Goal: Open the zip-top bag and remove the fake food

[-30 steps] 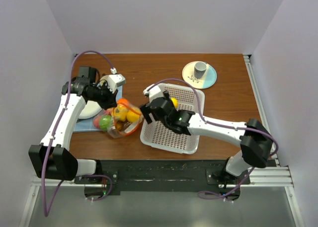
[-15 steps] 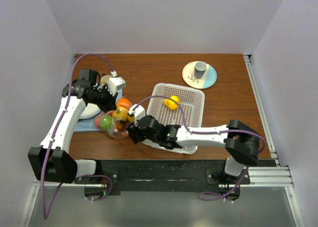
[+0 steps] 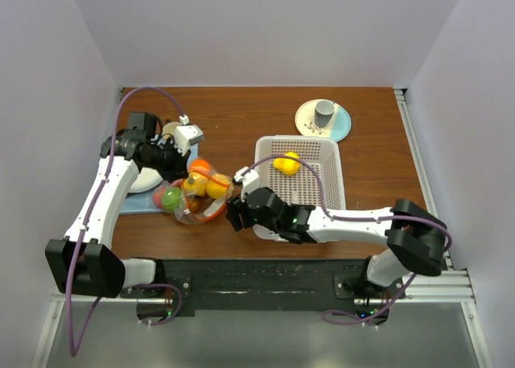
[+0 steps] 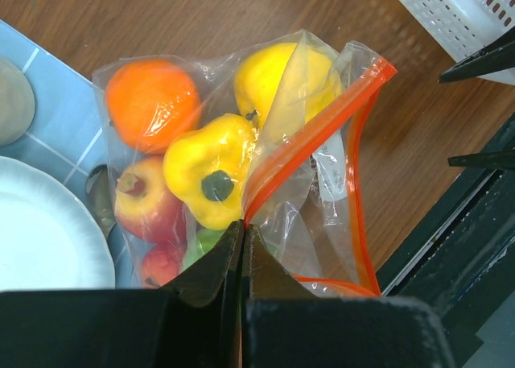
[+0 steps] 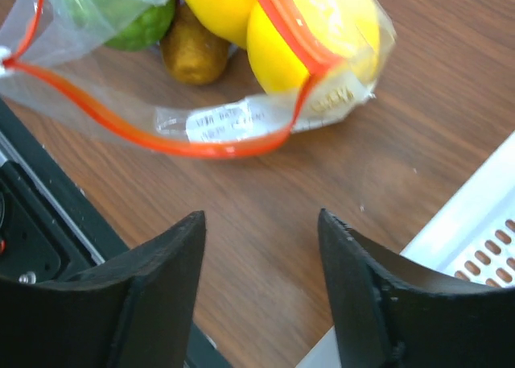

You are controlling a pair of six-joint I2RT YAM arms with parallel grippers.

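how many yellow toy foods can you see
3. One yellow piece lies in the white basket; two are inside the zip-top bag: a yellow pepper and a rounder yellow fruit beside it. More may be hidden underneath.

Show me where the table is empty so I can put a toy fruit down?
Bare wood lies at the back, between the left gripper and the saucer, behind the white basket. More is free right of the basket, toward the table edge. The near left is crowded: the zip-top bag, white plate, blue mat and left gripper sit close together.
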